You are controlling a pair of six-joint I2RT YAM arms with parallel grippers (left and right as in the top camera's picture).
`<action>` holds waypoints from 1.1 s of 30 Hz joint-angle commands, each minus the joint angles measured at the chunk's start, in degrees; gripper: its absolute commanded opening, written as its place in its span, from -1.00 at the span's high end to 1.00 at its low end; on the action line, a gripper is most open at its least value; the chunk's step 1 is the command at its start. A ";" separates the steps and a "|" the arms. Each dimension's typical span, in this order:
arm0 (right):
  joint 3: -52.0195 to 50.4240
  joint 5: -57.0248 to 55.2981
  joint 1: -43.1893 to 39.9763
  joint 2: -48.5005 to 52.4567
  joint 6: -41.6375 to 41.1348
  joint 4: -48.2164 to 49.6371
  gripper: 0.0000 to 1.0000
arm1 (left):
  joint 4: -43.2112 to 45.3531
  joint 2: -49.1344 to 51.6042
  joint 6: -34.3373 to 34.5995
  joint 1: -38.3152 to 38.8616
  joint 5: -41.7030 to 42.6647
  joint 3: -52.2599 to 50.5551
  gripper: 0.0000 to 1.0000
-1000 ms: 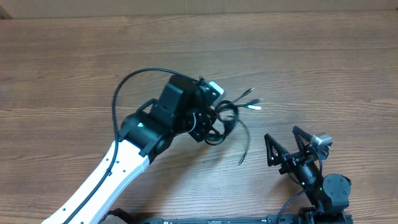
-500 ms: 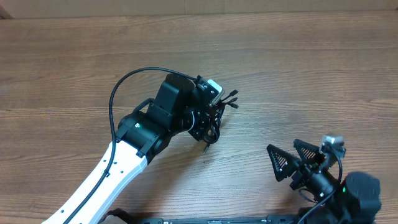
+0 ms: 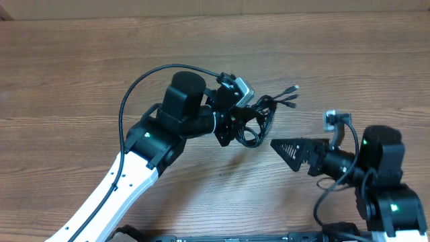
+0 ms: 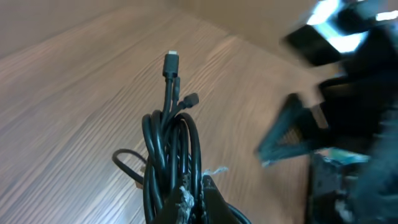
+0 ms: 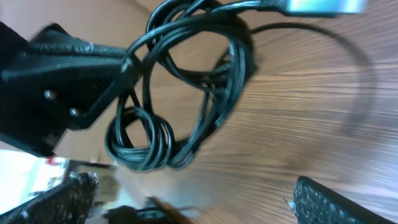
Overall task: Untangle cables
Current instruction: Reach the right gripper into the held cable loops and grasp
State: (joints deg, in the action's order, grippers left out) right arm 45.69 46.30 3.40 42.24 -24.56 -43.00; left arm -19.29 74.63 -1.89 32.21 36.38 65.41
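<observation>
L pincer [image 3: 236, 128] w/ cables [image 3: 261, 115], wood table [image 3: 67, 67]

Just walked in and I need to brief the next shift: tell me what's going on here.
The left arm has its jaws shut on a tangled bundle of black cables, apparently held well above the wooden table. The right arm points its open jaws at the bundle from the side, close but not touching. Nothing is untangled yet.
</observation>
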 commanded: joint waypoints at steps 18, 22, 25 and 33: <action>1.53 9.49 -0.13 2.32 -30.36 16.13 -0.67 | 15.58 -1.40 5.95 -6.99 21.11 0.76 0.92; 1.53 8.90 -0.13 2.32 -30.40 16.20 -0.63 | 20.61 -1.40 10.40 -6.99 21.11 0.76 0.92; 1.53 8.68 -0.13 2.32 -30.53 16.96 -0.58 | 23.06 -1.40 12.74 -6.36 21.11 0.76 0.92; 1.53 11.04 -0.13 2.32 -30.51 22.14 -0.34 | 25.59 -1.38 13.75 -0.81 18.27 0.76 0.92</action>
State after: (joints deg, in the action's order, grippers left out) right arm 45.76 55.75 3.40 44.69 -55.18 -21.82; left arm 5.72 74.56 10.61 29.50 55.90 65.34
